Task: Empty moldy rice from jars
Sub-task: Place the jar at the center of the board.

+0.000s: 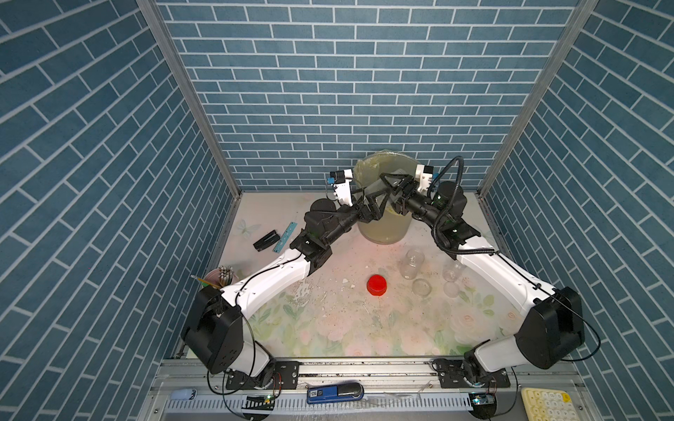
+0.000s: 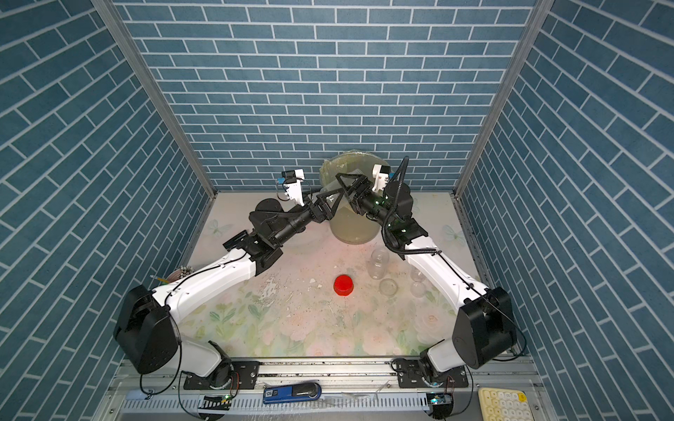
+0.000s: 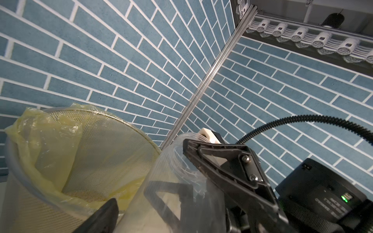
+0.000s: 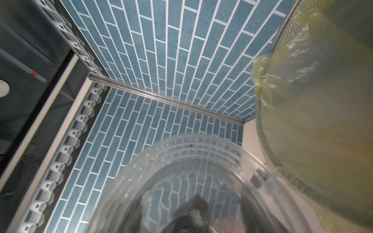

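While right tool grips one jar (two more jars stand apart), left tool gapes.

Jar blurred and cut off by the right wrist view's edge; pencil cup mostly behind left arm

Robot lab cell, mock-domestic. Brick-print walls on aluminium posts; floral table; two arms bolted to a rail.
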Controlling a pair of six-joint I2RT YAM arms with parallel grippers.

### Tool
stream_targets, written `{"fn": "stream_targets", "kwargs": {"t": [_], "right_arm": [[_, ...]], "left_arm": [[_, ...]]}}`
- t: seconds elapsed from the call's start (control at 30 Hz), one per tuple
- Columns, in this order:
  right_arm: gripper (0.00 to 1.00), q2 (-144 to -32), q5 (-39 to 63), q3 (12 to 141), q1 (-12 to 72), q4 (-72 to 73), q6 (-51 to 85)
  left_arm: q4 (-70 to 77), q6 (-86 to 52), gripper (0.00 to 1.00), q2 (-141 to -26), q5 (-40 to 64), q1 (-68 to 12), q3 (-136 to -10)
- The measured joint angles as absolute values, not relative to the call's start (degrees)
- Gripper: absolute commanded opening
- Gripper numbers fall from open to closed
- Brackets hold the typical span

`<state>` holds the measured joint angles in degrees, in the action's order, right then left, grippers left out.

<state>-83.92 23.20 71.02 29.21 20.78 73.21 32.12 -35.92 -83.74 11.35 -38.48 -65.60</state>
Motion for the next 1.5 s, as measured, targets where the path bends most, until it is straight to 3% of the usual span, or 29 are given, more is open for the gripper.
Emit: {"fn": "stream_targets", "kwargs": {"t": [0.27,0.63,0.73,0.93,1.27,1.5], "right_arm": [[0.39,-83.74,23.42,79.24,31.59,3.14,51.62],[0.38,-84.42,10.39,71.53,48.84,-8.58,23.24],[0.38,-87.15,4.97,67.77,52.05,-5.89,18.2],[0.4,-93.69,-4.58,60.03,56.23,6.13,10.41],[0.43,-104.55,-12.47,55.64,57.21,26.57,6.09],[0.58,-107.66,-15.31,52.97,57.28,33.63,5.85]], "left_arm": [[18.35,-31.57,1.0,-65.36,4.1,-38.5,-52.86],[-10.17,-31.81,1.0,-35.48,-21.17,-38.48,-37.85],[-13.93,-32.16,1.0,-31.18,-23.7,-38.48,-34.3],[-18.0,-33.54,1.0,-33.28,-28.8,-38.48,-32.05],[-16.58,-34.02,0.99,-34.72,-33.41,-38.48,-28.14],[-12.91,-32.84,0.99,-30.83,-35.88,-38.48,-25.41]]}}
